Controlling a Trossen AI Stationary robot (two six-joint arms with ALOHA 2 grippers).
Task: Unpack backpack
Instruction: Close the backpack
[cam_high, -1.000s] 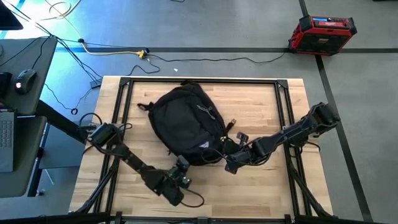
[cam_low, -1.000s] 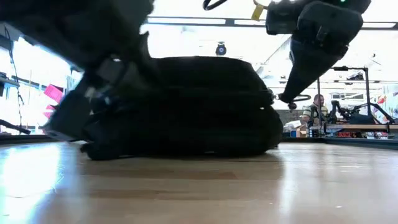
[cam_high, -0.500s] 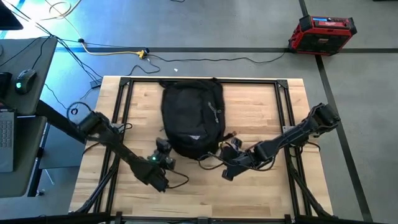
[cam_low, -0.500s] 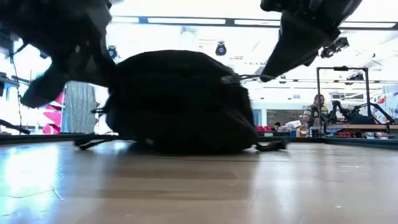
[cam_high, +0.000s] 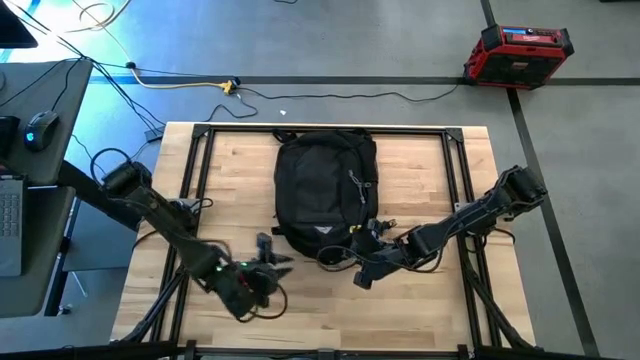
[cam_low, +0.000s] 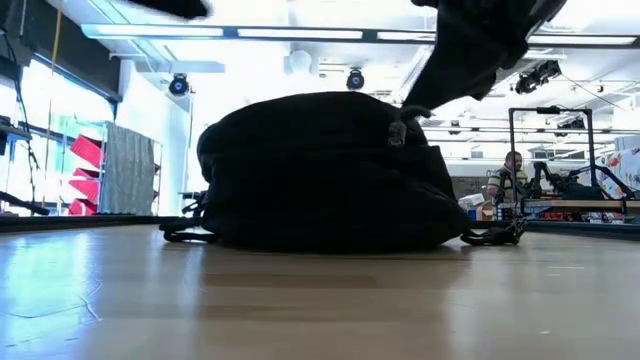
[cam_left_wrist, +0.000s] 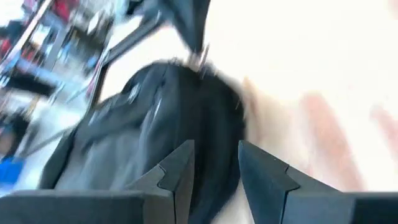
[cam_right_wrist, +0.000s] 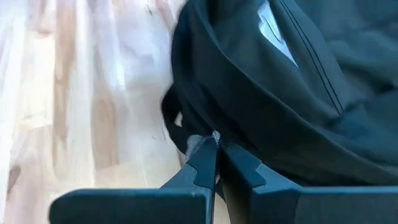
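1. Right hand (cam_high: 362, 238) sits at the near right corner of the backpack (cam_high: 325, 185), its fingers (cam_right_wrist: 205, 163) pressed together on a small grey zipper pull (cam_right_wrist: 198, 142) at the bag's lower edge.
2. Left hand (cam_high: 268, 266) is over bare wood just off the backpack's near left corner, apart from the fabric; its two fingers (cam_left_wrist: 180, 171) stand a little apart with nothing between them, and they point toward the bag.
3. Lying on the wooden worktop (cam_high: 420, 300), the backpack is in the middle of the far half, lengthwise from far to near, with its small white triangular logo (cam_high: 322, 229) toward the near end.
4. Seen level across the worktop, the backpack (cam_low: 320, 175) is a rounded black mound resting flat, with straps (cam_low: 490, 238) trailing on the wood at its right side.
5. A grey zipper pull (cam_high: 353, 180) also shows on the bag's upper face, right of centre.
6. Off the worktop, a red and black case (cam_high: 518, 55) stands on the floor at the far right, and a yellow cable (cam_high: 185, 83) runs across the floor beyond the far edge.
7. In the room behind, a person (cam_low: 512, 170) sits at a bench at the right.
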